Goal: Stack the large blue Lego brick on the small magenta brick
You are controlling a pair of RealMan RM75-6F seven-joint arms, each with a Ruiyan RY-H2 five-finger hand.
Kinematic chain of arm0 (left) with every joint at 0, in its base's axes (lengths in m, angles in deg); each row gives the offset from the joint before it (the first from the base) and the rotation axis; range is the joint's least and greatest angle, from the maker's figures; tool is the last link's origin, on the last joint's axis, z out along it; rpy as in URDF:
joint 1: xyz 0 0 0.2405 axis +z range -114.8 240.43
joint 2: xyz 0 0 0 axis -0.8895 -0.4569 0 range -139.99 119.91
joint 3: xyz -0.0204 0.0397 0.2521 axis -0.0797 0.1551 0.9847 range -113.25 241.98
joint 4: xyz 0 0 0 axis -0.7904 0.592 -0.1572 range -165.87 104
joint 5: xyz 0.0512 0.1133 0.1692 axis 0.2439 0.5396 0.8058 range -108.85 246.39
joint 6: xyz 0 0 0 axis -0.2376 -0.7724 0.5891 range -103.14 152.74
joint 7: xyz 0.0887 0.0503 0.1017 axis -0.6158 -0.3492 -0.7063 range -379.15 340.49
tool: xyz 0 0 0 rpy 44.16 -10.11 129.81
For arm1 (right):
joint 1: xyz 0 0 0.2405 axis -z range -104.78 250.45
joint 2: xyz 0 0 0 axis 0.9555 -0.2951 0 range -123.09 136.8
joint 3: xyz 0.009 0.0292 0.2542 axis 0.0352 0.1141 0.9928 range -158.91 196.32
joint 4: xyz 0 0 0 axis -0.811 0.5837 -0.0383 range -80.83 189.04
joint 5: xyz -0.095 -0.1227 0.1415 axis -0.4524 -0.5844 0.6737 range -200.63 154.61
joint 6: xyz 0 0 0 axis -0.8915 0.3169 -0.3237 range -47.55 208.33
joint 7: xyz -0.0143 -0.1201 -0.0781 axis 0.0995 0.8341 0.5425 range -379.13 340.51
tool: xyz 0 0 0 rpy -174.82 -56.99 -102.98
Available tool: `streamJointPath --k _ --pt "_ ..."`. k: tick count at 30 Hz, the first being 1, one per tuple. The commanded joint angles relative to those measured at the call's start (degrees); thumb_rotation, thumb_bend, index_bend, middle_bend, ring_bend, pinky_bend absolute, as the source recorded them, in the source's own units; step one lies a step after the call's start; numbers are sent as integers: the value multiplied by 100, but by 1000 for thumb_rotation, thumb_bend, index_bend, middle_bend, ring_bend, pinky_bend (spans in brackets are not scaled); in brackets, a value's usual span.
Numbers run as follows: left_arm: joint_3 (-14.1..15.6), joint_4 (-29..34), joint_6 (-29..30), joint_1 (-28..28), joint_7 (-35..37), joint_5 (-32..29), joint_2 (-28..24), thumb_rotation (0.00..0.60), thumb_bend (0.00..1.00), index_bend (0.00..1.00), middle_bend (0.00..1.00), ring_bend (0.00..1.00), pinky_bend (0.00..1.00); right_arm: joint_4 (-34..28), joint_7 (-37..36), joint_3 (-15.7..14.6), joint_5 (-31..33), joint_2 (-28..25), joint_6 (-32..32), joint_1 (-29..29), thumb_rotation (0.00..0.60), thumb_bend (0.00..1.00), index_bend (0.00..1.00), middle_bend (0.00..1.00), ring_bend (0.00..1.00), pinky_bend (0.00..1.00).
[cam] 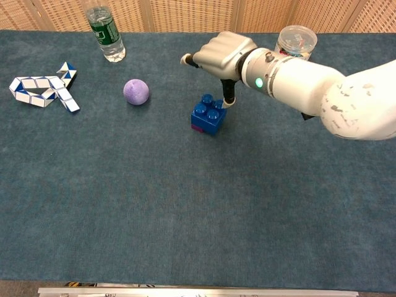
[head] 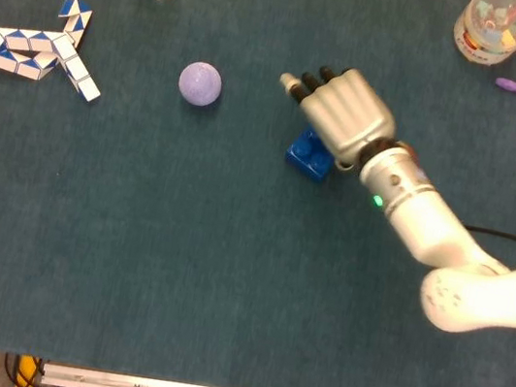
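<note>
While the robot hand (cam: pixel 224 54) hangs spread, the blue brick (cam: pixel 208 114) sits just below it.

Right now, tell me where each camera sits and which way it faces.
Head view: high above the table, looking almost straight down; shows the right hand and forearm beside the blue brick.
Chest view: lower, at the table's near edge, looking forward and down toward the far screen; shows the same right hand raised above the brick.
Both share the brick, purple ball, bottle and folding puzzle.
</note>
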Motion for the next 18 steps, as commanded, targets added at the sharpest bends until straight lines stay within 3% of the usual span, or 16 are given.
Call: streamJointPath --k 1,4,11,18 --pt "-9 6 -22 -17 -9 -10 -3 600 212 233 203 194 155 -516 -273 4 -354 -456 549 370 600 47 141 299 241 427" --pt "-29 6 -64 -46 -22 -40 0 600 211 233 203 194 155 -908 -339 -127 -604 -800 1025 692 600 78 231 362 306 474" --pt "-105 -118 -127 -151 -22 -67 90 600 211 233 203 194 155 -1689 -492 -520 -1085 -1597 1775 1465 600 88 338 430 385 531" --pt "-138 -249 -282 -245 12 -143 173 600 211 234 203 194 155 -1895 -1035 -936 -1945 -2084 2408 2432 600 156 399 460 425 535"
